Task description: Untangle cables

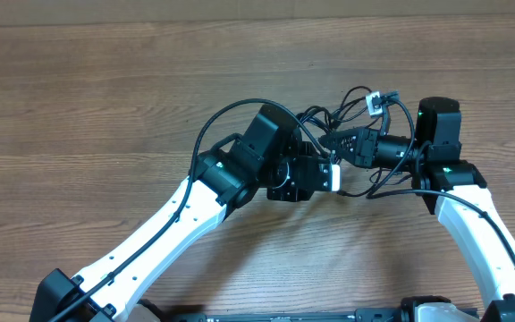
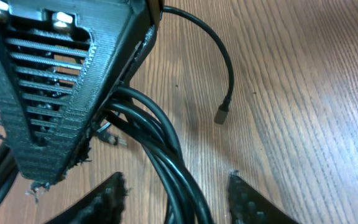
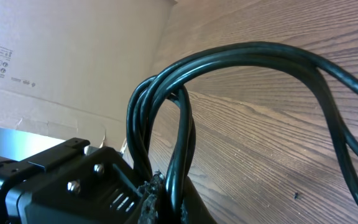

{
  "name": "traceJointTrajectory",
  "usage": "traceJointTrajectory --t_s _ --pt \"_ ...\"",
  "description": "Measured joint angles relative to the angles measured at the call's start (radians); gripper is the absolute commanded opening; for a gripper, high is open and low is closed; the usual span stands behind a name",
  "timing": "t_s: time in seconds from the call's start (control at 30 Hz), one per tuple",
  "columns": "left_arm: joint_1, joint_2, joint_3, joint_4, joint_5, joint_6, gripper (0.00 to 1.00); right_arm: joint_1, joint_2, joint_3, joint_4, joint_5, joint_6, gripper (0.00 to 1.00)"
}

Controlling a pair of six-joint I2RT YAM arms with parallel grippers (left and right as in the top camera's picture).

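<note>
Cables caught between both arms, mid-bench (image 2: 303,93)
Right end effector (image 3: 160,200) is clamped shut on the cables (image 2: 166,155); left end effector (image 2: 174,188) is open, its fingers straddling the same strands

Robot lab bench: wood-grain table (image 1: 105,89), white robot arms (image 1: 164,219), cardboard box (image 3: 55,56).

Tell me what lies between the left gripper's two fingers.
The cables run between the fingers of the left gripper, bare table either side; the left wrist view shows this.
</note>
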Motion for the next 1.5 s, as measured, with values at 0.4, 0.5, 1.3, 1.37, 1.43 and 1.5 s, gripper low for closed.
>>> traceJointTrajectory --t_s 0.4,0.5,1.3,1.37,1.43,1.5 --pt "0.0 0.0 0.0 0.006 0.001 -0.034 0.26 0.0 0.0 0.0 -0.001 0.0 -0.005 0.04" --pt "0.0 0.0 0.0 0.009 0.005 -0.046 0.27 0.0 0.0 0.0 -0.005 0.0 -0.011 0.04" --pt "0.0 -0.045 0.0 0.006 0.014 -0.056 0.04 0.0 0.0 0.0 -0.016 -0.008 -0.04 0.04" --pt "0.0 -0.045 0.0 0.01 0.014 -0.056 0.04 -0.001 0.0 0.0 -0.016 -0.007 -0.047 0.04" --pt "0.0 -0.045 0.0 0.014 0.014 -0.057 0.04 -0.001 0.0 0.0 -0.016 -0.006 -0.05 0.04" --pt "0.0 -0.045 0.0 0.016 0.014 -0.056 0.04 -0.001 0.0 0.0 -0.021 -0.001 -0.05 0.04"
